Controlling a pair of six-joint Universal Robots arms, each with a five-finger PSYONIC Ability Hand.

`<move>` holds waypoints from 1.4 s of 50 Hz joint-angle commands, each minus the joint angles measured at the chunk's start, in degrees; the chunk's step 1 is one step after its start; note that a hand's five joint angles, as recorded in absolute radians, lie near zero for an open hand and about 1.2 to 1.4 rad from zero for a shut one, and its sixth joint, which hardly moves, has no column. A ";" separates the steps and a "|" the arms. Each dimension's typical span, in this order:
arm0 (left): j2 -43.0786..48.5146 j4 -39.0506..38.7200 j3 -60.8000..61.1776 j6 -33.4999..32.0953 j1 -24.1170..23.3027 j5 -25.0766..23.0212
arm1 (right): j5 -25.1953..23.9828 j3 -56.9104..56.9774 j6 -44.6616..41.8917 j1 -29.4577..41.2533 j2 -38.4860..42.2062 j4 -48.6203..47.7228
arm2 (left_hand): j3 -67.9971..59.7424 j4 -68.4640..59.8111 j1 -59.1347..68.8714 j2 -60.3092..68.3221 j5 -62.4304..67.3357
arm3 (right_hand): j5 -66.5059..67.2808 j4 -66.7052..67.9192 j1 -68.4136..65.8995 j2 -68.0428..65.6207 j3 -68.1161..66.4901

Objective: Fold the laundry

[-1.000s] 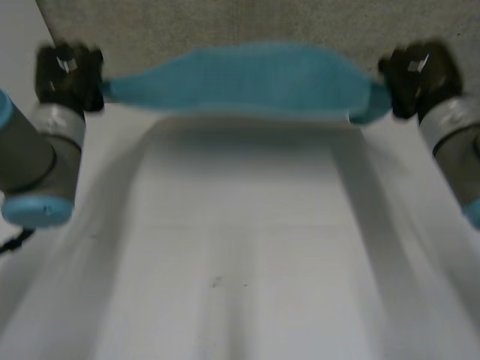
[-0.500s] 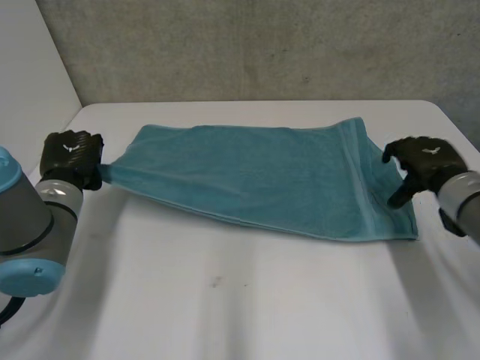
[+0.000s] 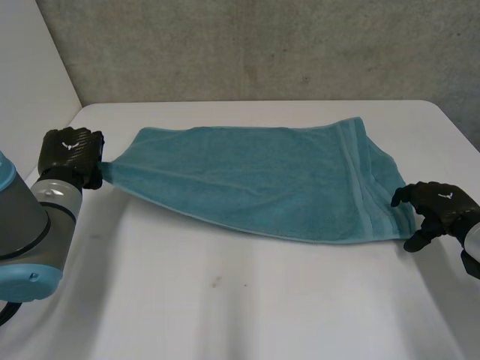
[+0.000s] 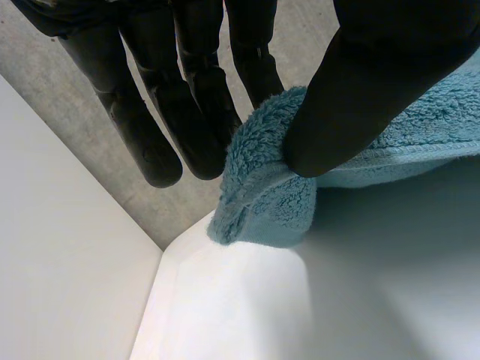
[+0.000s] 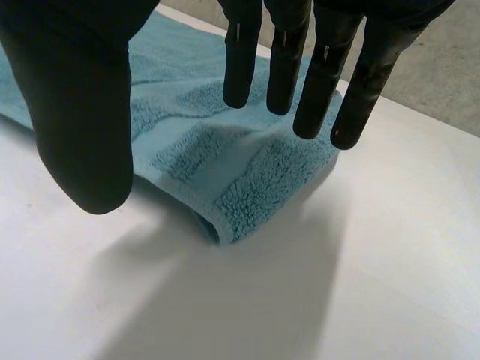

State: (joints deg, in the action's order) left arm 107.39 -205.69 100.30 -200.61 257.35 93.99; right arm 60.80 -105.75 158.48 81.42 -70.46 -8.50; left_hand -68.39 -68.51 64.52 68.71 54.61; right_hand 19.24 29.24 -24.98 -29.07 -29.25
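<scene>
A teal towel (image 3: 262, 180) lies folded across the white table (image 3: 240, 300), stretched from left to right. My left hand (image 3: 70, 156) is at the towel's left corner, and in the left wrist view its thumb (image 4: 360, 82) pinches that corner of the towel (image 4: 262, 187) against the fingers. My right hand (image 3: 435, 214) hovers just off the towel's near right corner. In the right wrist view its fingers (image 5: 300, 67) are spread straight above the towel corner (image 5: 247, 195) and hold nothing.
A grey wall (image 3: 262, 45) rises behind the table's far edge. Bare white tabletop stretches in front of the towel toward me. The table's left edge runs close by my left arm (image 3: 30, 232).
The towel came down from being held up and now lies on the table. My right hand let go of its corner and drew back toward the near right. The left hand kept its grip.
</scene>
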 commanded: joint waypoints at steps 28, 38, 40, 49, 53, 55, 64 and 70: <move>0.10 -0.06 0.42 0.05 0.26 -1.09 | 2.75 10.21 -0.37 3.48 12.54 -5.91 | -11.61 -11.49 15.48 11.29 15.39 | 22.73 22.73 -26.99 -22.90 -22.72; -0.77 0.29 0.42 -0.04 0.26 -0.82 | 4.59 12.05 2.35 4.45 5.81 -6.97 | -11.61 -11.49 15.48 11.29 15.39 | 50.76 50.76 -55.02 -50.93 -50.75; -2.00 0.73 0.51 -0.04 0.26 -0.82 | 4.86 12.14 3.93 4.45 2.12 -6.88 | -11.61 -11.49 15.48 11.29 15.39 | 50.76 50.76 -55.02 -50.93 -50.75; -14.81 10.64 0.34 -0.22 0.79 -1.00 | 4.34 17.92 4.83 3.74 -13.79 11.34 | -11.61 -11.49 15.48 11.29 15.39 | 50.76 50.76 -55.02 -50.93 -50.75; -20.12 14.88 -0.01 -0.22 0.88 -1.26 | 3.63 21.37 0.78 2.07 -17.96 22.12 | -11.61 -11.49 15.48 11.29 15.39 | 50.76 50.76 -55.02 -50.93 -50.75; -22.14 16.90 -0.19 -0.39 1.05 -1.70 | 3.63 22.78 -2.83 0.93 -18.40 26.69 | -11.61 -11.49 15.48 11.29 15.39 | 50.76 50.76 -55.02 -50.93 -50.75; -19.27 26.13 1.91 -0.83 1.67 -6.71 | 6.08 22.95 -21.46 0.93 -11.49 39.79 | -11.61 -11.49 15.48 11.29 15.39 | 50.76 50.76 -55.02 -50.93 -50.75; -3.80 26.22 -0.79 -5.12 1.40 -6.19 | 12.22 24.44 -22.07 5.31 -0.58 39.27 | -11.61 -11.49 15.48 11.29 15.39 | 50.76 50.76 -55.02 -50.93 -50.75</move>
State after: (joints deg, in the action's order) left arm 88.46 -179.63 101.67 -201.84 259.03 87.59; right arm 67.14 -82.32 137.10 82.49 -82.30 32.01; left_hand -68.39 -68.51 64.51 68.73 54.62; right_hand 56.33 68.28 -55.02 -67.61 -67.74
